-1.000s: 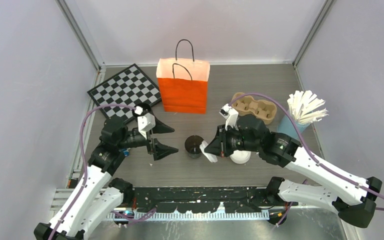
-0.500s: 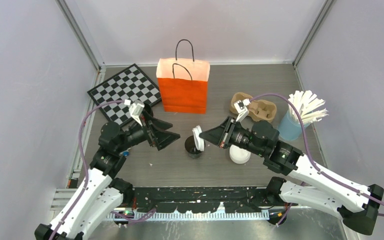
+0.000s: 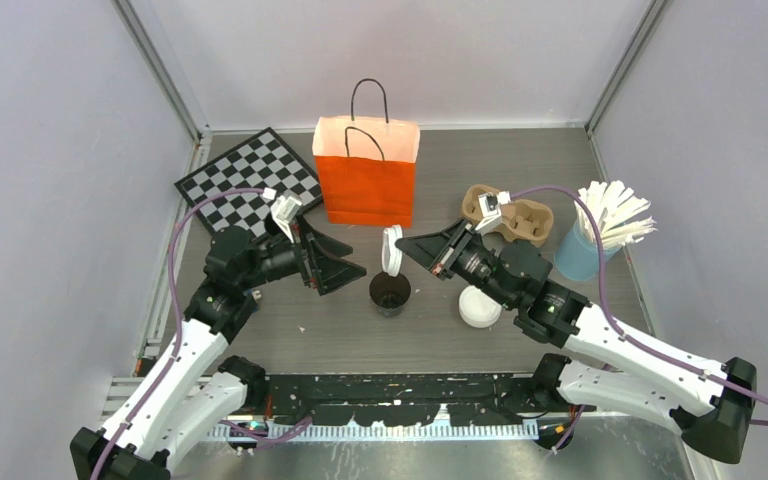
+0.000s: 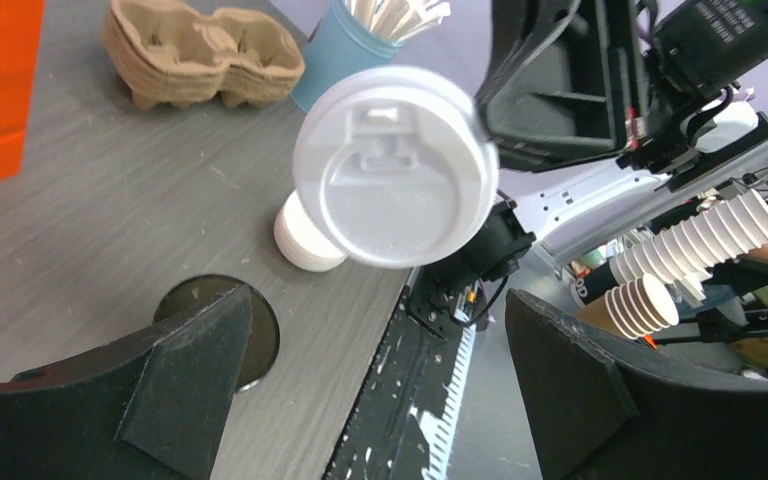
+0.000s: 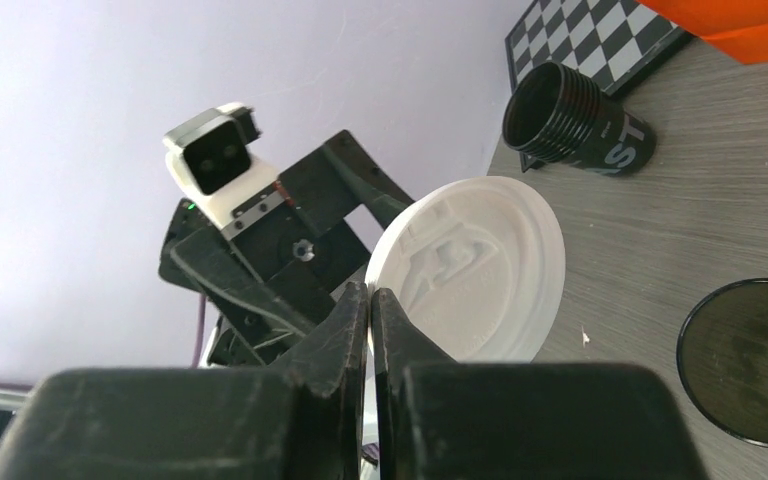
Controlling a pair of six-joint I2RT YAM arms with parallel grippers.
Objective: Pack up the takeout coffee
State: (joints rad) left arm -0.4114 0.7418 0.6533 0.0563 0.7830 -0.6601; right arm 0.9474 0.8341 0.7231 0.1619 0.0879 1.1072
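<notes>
Cup: a dark round open-topped cup (image 3: 390, 293) stands upright mid-table, mouth up, long axis vertical.
Lid: a round white plastic sip lid (image 3: 392, 250) stands on edge over the cup, flat face toward the left gripper (image 3: 356, 262).
Right side: the right gripper (image 3: 401, 246) pinches the lid's rim.
Left side: jaws spread wide, holding nothing, just left of the cup.
Writing: a black ribbed cup (image 5: 578, 130) stands beside the black-and-white chessboard (image 5: 590, 40); only "ST" reads clearly.

The open cup (image 3: 390, 293) stands before the bag (image 3: 367, 180), chessboard (image 3: 240, 180) left, carrier (image 3: 530, 218) right.
</notes>
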